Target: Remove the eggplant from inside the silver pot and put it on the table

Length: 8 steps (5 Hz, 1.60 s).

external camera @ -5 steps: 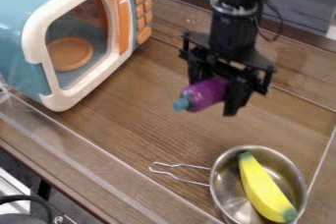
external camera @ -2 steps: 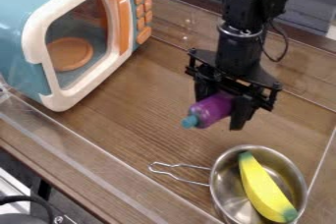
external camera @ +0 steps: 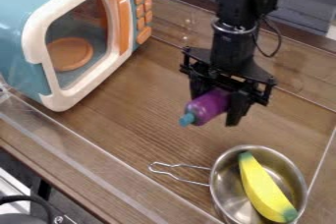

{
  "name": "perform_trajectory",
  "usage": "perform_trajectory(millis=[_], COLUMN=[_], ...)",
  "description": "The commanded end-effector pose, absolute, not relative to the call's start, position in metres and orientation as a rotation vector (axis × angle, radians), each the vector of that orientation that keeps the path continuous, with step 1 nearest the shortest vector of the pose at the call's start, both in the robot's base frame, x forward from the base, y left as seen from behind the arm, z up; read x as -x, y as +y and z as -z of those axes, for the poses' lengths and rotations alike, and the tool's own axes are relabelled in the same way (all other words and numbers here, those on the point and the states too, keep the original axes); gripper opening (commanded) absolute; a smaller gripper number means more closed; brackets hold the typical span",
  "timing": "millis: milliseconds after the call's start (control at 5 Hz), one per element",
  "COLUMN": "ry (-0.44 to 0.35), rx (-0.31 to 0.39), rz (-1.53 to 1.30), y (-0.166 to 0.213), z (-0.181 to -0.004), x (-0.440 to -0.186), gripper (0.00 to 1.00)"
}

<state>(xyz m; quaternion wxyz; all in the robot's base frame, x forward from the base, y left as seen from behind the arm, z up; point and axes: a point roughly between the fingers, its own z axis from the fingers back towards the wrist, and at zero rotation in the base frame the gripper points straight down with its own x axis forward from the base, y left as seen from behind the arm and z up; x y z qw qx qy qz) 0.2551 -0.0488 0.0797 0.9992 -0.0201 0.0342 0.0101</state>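
The purple eggplant hangs tilted above the brown wood-grain table, stem end down-left, with my black gripper shut on it from above. The silver pot sits at the lower right, below and to the right of the gripper, its wire handle sticking out to the left. A yellow banana-like toy lies inside the pot. The eggplant is clear of the pot and I cannot tell whether its tip touches the tabletop.
A blue-and-white toy microwave with its door closed stands at the upper left, an orange plate inside. Clear plastic edging runs along the table's front and left edges. A black cable trails behind the arm at upper right.
The gripper with the eggplant has come slightly lower and toward the front right, then steadied. The eggplant's stem end now points more downward. The pot and banana toy have not moved.
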Motion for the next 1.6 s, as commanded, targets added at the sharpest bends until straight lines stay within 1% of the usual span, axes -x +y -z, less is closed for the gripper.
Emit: perform_trajectory(millis=[0, 200, 400, 600, 800, 1000, 1200, 1400], ry=[0.043, 0.056, 0.069, 0.085, 0.092, 0.075, -0.017, -0.123], rx=[0.048, 0.046, 0.045, 0.047, 0.043, 0.046, 0.058, 0.060], rz=[-0.033, -0.022, -0.008, 0.004, -0.004, -0.019, -0.064, -0.094], y=[-0.047, -0.045, -0.047, -0.052, -0.038, -0.023, 0.019, 0.061], z=[-0.086, -0.078, -0.066, -0.059, -0.070, -0.087, -0.123, -0.133], x=[-0.260, -0.253, -0.246, -0.241, -0.240, -0.242, -0.252, -0.263], gripper=[1.00, 1.00, 1.00, 1.00, 1.00, 1.00, 1.00, 1.00])
